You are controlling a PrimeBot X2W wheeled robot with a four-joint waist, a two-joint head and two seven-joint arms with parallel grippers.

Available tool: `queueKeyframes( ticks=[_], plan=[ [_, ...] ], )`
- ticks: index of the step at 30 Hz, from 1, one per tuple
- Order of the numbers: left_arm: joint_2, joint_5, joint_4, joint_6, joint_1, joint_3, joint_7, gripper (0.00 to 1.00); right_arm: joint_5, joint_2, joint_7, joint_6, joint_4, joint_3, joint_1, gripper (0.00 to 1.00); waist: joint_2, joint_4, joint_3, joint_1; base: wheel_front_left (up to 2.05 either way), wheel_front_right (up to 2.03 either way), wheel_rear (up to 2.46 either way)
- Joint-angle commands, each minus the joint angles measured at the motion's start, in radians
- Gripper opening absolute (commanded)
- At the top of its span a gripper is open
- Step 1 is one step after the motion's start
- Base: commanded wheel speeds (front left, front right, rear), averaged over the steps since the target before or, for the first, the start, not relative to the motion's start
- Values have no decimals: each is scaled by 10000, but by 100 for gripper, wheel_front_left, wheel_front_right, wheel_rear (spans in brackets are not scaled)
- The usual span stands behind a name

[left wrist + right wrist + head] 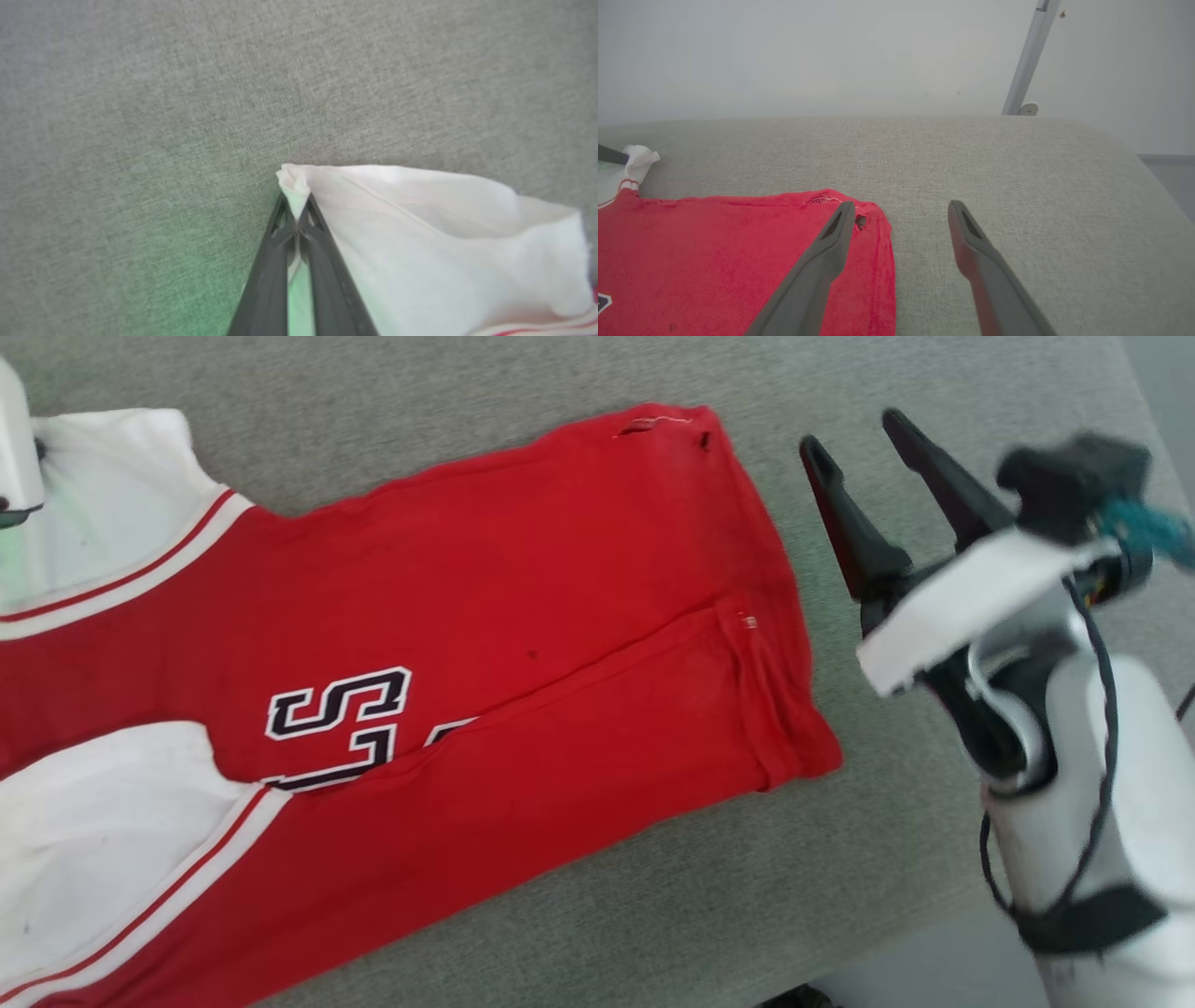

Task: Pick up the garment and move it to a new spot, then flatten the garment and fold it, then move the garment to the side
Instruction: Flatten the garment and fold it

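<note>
The shirt lies spread across the grey cloth-covered table, red body mostly flat, white sleeves toward the robot's left, hem toward its right. One long fold runs lengthwise along the near side, so it is not yet smooth.

It looks thin, light and limp. It should sag and drape from any single hold, and a pull at one corner is likely to drag and bunch the rest instead of shifting it as a sheet. The cloth table probably adds friction, so lifting seems safer than sliding. Seamed edges look like the best holds: sleeve cuff, shoulder, hem corners. A small tear shows at the far hem corner, and a grip there risks widening it.

The left claw is pressed together on the tip of the far white sleeve, a small tuft of fabric poking out past its fingertips.

The right claw is spread wide and holds nothing. In the head view it sits just beside the hem, apart from it. In its own wrist view one finger overlaps the torn corner, and contact cannot be told.
</note>
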Motion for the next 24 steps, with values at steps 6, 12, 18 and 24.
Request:
queueKeyframes(
  ticks=[6, 12, 18, 24],
  plan=[
    [-810, 211, 278, -304, -174, -332, -176, 0, 693, -707, 1695, -4, 2986, 1272, -2569, 100, 0, 658, 305, 0, 0, 0, 0],
    [-1087, 235, 464, -458, -306, -317, -413, 0, 1534, -1013, 3126, -5, 4529, 2449, -3666, 100, 0, 975, 364, 0, 0, 0, 0],
    [-1467, 163, 680, -660, -405, -176, -978, 0, 2554, -1390, 4929, -1, 5564, 3900, -4277, 0, 0, 1296, 309, 0, 0, 0, 0],
    [-1716, 147, 852, -923, -689, -43, -1450, 0, 3105, -2132, 4834, -8, 5576, 4317, -4618, 0, 0, 1672, -27, 0, 0, 0, 0]
  ],
)
